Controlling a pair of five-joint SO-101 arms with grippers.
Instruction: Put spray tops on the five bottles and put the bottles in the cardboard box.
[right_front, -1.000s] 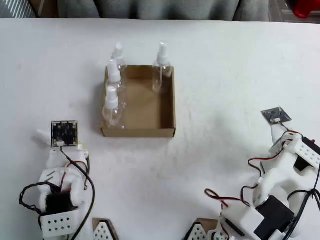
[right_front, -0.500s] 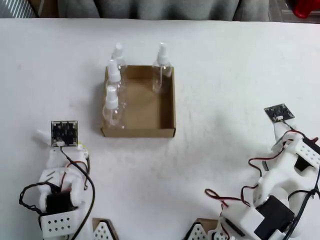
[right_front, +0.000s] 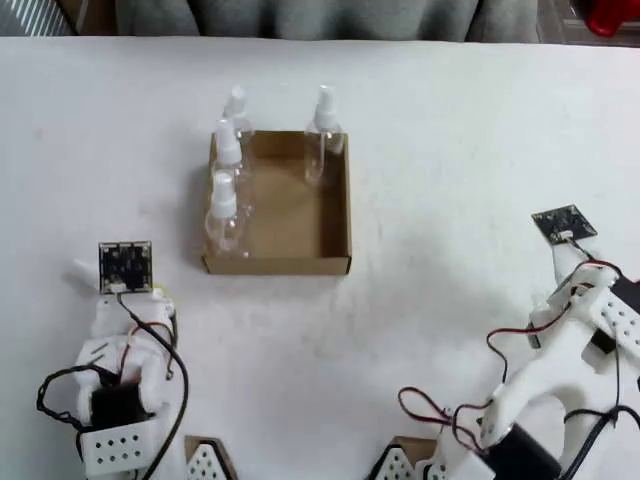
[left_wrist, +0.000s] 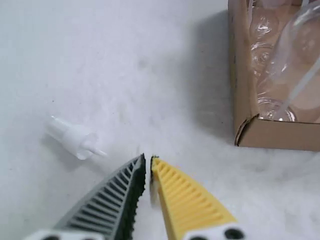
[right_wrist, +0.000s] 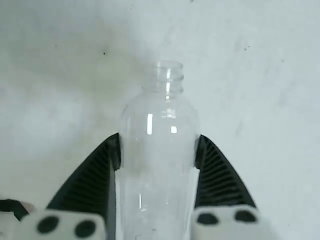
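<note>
Right tool (right_wrist: 157, 145): clenched on an open bottle (right_wrist: 159, 120), dark fingers (right_wrist: 92, 180) pressed against both sides of the clear body. Neck (right_wrist: 168, 75) threaded and uncapped, pointing away from the wrist over the white table (right_wrist: 260, 60). Clear enough to show the table straight through the plastic. Carried by the right arm (right_front: 545, 365), well off to the right of the cardboard box (right_front: 277, 264) and nearer the arm bases.

Left tool (left_wrist: 148, 161): clenched on nothing, grey and yellow fingers meeting at the tips just above the table. Sits on the left arm (right_front: 125, 340), to the left of the box's near left corner. Just beside the tips, on the side away from the box: a loose spray top (left_wrist: 75, 140), white, lying on its side on the table, apart from the fingers.

Inside the cardboard box: four clear bottles, upright, each wearing a white spray top. Three in a row along the left wall, namely the near bottle (right_front: 222, 210), the middle bottle (right_front: 228, 150) and the far bottle (right_front: 236, 105). At the far right corner, the fourth bottle (right_front: 323, 135). Brown floor of the box showing across the middle and the near right. Outer wall plain brown corrugated card in the left wrist view, with rounded bottle bases just behind it.
</note>
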